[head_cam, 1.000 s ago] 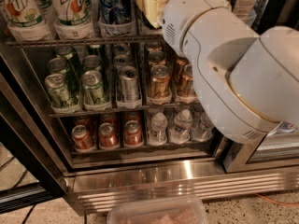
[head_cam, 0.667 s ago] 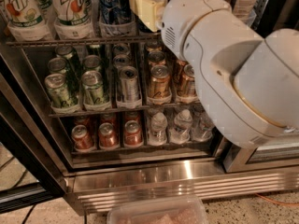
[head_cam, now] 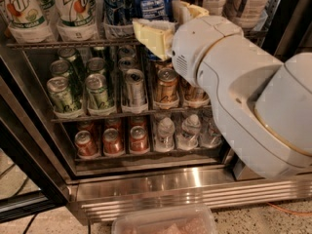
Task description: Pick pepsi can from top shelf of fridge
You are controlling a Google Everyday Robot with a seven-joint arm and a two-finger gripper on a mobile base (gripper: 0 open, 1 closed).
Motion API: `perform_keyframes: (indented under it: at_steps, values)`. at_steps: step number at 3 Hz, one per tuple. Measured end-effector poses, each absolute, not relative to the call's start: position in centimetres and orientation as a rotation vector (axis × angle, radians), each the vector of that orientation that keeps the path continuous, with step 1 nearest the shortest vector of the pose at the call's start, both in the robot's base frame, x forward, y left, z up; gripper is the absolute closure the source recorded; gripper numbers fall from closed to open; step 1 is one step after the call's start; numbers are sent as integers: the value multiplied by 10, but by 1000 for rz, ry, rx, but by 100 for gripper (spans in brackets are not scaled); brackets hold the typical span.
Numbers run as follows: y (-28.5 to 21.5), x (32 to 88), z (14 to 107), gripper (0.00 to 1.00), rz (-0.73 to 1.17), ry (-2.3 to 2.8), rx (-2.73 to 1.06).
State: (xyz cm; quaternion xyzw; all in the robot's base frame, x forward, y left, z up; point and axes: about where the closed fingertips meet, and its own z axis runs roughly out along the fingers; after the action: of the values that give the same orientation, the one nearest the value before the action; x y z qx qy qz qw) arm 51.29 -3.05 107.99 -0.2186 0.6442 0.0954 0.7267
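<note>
End effector (head_cam: 161, 19) at the top shelf (head_cam: 58, 44) — white arm (head_cam: 243, 91) reaching in from the right
Fingers (head_cam: 153, 38) apart, released — one low before the pepsi can (head_cam: 152, 1), one just beside it.

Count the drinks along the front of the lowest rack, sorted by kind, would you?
Red cans: 3
Small clear bottles: 3
Total: 6
The gripper is up at the top shelf, with its fingers open in front of a blue pepsi can.
</note>
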Motion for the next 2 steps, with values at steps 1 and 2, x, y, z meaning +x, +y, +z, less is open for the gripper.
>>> perform_keyframes:
  at_steps: [1,2]
  values:
    - [-35,509,1080,100,196,1422,-501]
    - [-26,505,1073,100,209,1430,-529]
